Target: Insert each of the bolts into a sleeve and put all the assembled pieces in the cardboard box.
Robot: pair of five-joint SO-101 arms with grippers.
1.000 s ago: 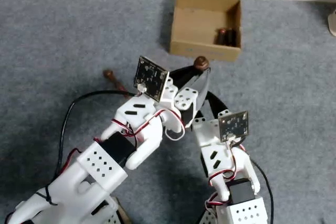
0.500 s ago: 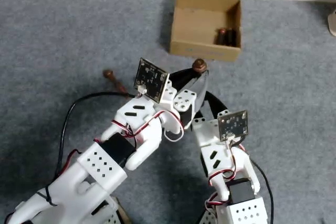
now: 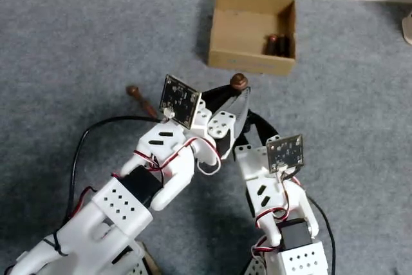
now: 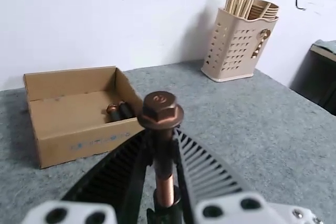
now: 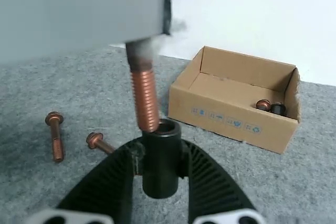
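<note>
High view; bolt [image 3: 238,81] farther left

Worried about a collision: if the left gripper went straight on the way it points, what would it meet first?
Probably the near wall of the cardboard box. Height is unclear, so its bolt might pass above the rim.

- The bolt [image 4: 161,109] in my left gripper [image 4: 161,132] is coppery brown, its thread finely ringed.
- The sleeve [image 5: 159,177] in my right gripper [image 5: 159,150] is plain black.
- Both pairs of fingers [image 5: 105,182] are black with ribbed ridges; the bodies [image 4: 73,214] behind them are white.
- The cardboard box [image 5: 231,121] is tan, with small blue marks on one side.
- Two loose bolts [image 5: 55,140] are the same copper.
- The table [image 3: 77,43] is speckled grey.
- The holder [image 4: 239,45] is beige, dotted with rows of holes.
</note>
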